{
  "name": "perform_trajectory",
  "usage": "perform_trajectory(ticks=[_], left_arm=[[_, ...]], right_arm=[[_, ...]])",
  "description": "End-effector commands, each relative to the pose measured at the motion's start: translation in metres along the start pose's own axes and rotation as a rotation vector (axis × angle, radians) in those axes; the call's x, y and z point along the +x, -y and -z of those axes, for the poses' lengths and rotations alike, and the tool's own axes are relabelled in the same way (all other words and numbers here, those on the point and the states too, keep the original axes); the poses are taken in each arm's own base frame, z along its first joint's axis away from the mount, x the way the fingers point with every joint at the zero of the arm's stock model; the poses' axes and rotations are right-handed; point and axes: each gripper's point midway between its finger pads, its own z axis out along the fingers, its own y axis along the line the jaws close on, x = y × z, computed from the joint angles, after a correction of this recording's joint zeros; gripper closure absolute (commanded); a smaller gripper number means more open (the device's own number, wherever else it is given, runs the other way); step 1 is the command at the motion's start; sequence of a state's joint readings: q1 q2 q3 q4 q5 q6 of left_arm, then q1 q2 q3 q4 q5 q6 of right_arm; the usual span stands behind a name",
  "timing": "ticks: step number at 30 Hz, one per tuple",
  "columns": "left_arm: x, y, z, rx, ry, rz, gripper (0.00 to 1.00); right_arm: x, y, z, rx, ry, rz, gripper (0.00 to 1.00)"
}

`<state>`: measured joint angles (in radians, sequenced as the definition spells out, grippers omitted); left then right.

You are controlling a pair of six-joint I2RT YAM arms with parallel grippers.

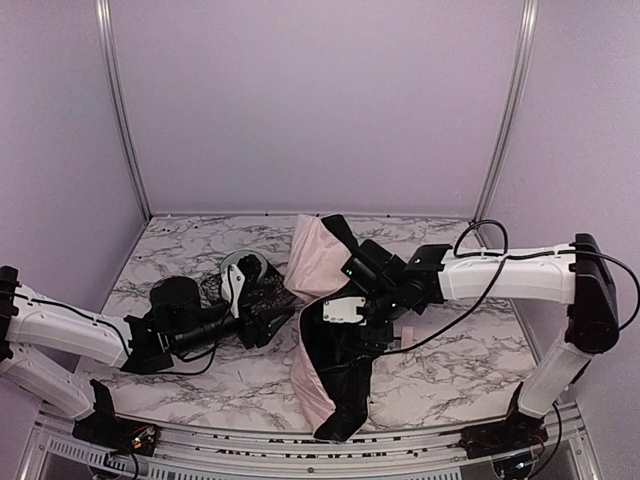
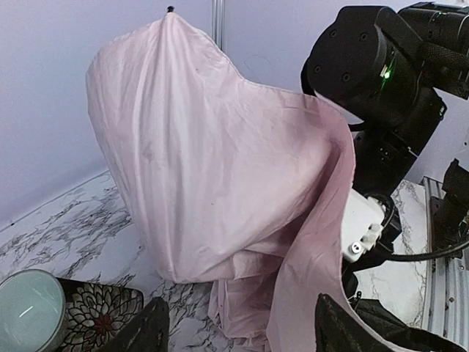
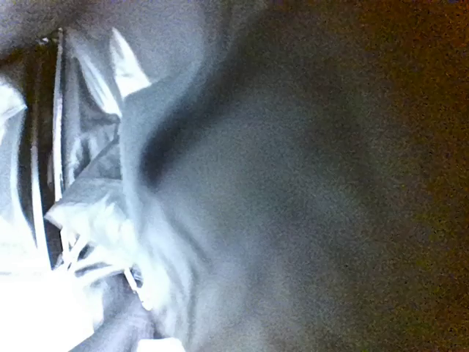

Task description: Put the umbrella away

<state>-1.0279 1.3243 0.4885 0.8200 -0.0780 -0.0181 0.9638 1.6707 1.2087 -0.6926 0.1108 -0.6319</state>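
While umbrella [image 1: 316,256] sprawls loose, table [image 1: 455,372] centre to 6 o'clock, task looks barely begun: gathering, strapping left. Left gripper [image 2: 245,328] at its 9 o'clock, jaws apart. Right gripper [image 1: 345,310] buried in it; jaws: cannot tell.

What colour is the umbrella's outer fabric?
Pale pink. The umbrella shows best in the left wrist view.

White-shelled left arm [image 1: 65,335] and right arm [image 1: 510,272] share black joints, thin black cables [image 1: 480,235], and seemingly a green light [image 2: 386,71].
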Motion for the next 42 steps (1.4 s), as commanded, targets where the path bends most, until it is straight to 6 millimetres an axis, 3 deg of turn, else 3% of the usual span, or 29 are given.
perform_trajectory(ticks=[1, 10, 15, 17, 20, 26, 31, 34, 37, 38, 40, 42], left_arm=[[0.005, 0.001, -0.001, 0.014, -0.032, -0.019, 0.31], [-0.001, 0.013, -0.009, 0.067, -0.035, -0.019, 0.31], [-0.007, 0.021, -0.013, 0.086, -0.026, -0.041, 0.35], [-0.011, 0.03, -0.015, 0.108, -0.016, -0.053, 0.36], [-0.012, 0.046, -0.019, 0.142, -0.018, -0.069, 0.36], [0.004, 0.071, -0.037, 0.182, -0.066, -0.101, 0.42], [0.006, 0.096, -0.043, 0.22, -0.072, -0.162, 0.51], [0.011, 0.106, -0.045, 0.221, -0.087, -0.215, 0.53], [0.014, 0.115, -0.049, 0.236, -0.1, -0.233, 0.53], [0.016, 0.117, -0.049, 0.244, -0.107, -0.236, 0.53], [0.019, 0.124, -0.049, 0.268, -0.115, -0.239, 0.52], [0.018, 0.133, -0.048, 0.304, -0.118, -0.239, 0.52]], right_arm=[[-0.029, 0.01, 0.045, 0.073, 0.241, -0.053, 0.0], [-0.054, -0.033, 0.166, -0.034, 0.72, 0.029, 0.0], [-0.07, 0.021, 0.235, 0.169, 0.942, -0.265, 0.0], [-0.074, 0.046, 0.248, 0.213, 0.999, -0.439, 0.0], [-0.077, 0.07, 0.239, 0.199, 1.005, -0.668, 0.0], [-0.078, 0.084, 0.18, 0.197, 0.843, -0.792, 0.07], [-0.062, 0.1, 0.15, 0.218, 0.758, -0.867, 0.35], [-0.065, 0.096, 0.14, 0.132, 0.767, -0.872, 0.5], [-0.075, 0.087, 0.128, 0.04, 0.764, -0.848, 0.78], [-0.082, 0.082, 0.128, -0.006, 0.777, -0.826, 0.89], [-0.103, 0.067, 0.136, -0.132, 0.847, -0.729, 0.97], [-0.131, 0.045, 0.169, -0.301, 0.988, -0.545, 1.0]])
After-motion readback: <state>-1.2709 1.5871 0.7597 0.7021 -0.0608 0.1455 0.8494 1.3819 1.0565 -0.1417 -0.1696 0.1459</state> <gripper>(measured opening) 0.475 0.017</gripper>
